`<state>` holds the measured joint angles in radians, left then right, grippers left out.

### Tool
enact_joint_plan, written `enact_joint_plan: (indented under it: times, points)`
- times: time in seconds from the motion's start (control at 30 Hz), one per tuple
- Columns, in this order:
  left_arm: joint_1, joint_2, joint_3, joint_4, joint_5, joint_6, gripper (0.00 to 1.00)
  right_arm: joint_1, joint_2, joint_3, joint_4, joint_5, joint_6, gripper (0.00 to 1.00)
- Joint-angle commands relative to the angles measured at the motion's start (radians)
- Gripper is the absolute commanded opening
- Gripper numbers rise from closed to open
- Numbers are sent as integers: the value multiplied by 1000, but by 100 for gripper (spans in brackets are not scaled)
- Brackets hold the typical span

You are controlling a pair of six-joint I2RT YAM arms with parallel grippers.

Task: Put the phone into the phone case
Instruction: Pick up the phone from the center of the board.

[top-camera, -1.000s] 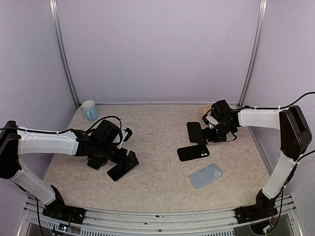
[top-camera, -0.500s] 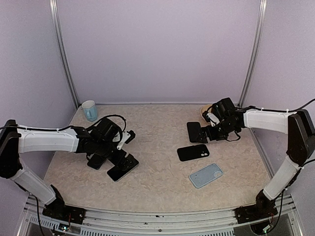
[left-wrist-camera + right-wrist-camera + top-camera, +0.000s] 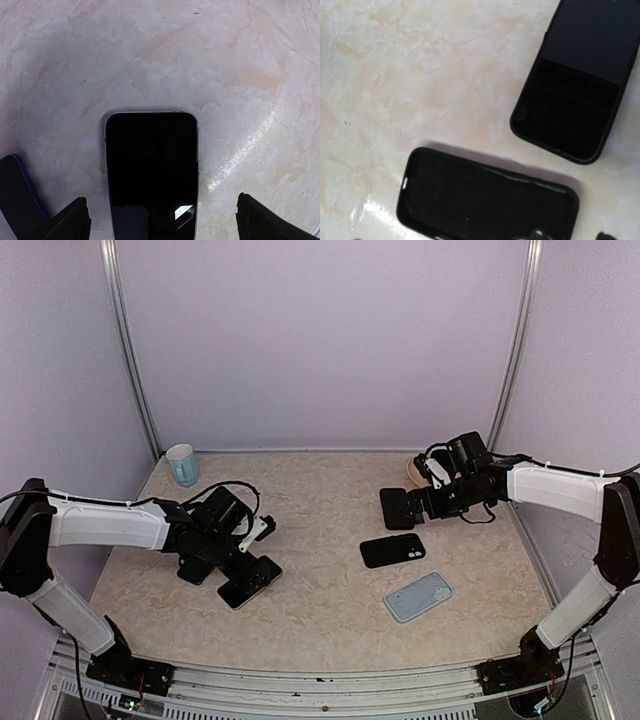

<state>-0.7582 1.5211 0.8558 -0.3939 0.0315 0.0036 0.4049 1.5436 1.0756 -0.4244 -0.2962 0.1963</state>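
I have the phone (image 3: 150, 170) lying screen up on the table (image 3: 320, 500), well to the left of the black case (image 3: 392, 551). My left fingers (image 3: 265, 220) are spread wide on either side of the phone's near end and hold nothing. A dark, blue-edged slab (image 3: 17, 195) lies farther still from the black case on that same side. My right fingers (image 3: 420, 506) hang just beyond the black case, beside a second dark phone (image 3: 575, 95), and they stand wide apart. A pale blue case (image 3: 418, 597) lies just nearer me than the black case, and a mug (image 3: 182, 464) stands far to its left at the back.
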Motion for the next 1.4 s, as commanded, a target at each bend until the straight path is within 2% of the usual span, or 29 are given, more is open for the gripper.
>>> enact_joint_plan:
  times: [0.0, 0.17, 0.73, 0.8, 1.07, 1.37]
  points:
    - [-8, 41, 19, -8, -119, -42, 99, 8, -50, -35, 30, -15, 0, 100]
    - [-15, 98, 42, -6, -151, -60, 99, 8, -54, -46, 28, -19, 2, 100]
    - [-22, 212, 85, -16, -74, -51, 97, 8, -63, -57, 39, -32, 4, 100]
    - [-22, 216, 84, -15, -61, -51, 94, 8, -64, -55, 39, -36, 6, 100]
    - [-24, 243, 69, -12, 14, -40, 66, 8, -66, -57, 47, -69, 17, 100]
    - [-27, 250, 83, 12, 31, -54, 37, 9, -60, -60, 74, -144, 56, 100]
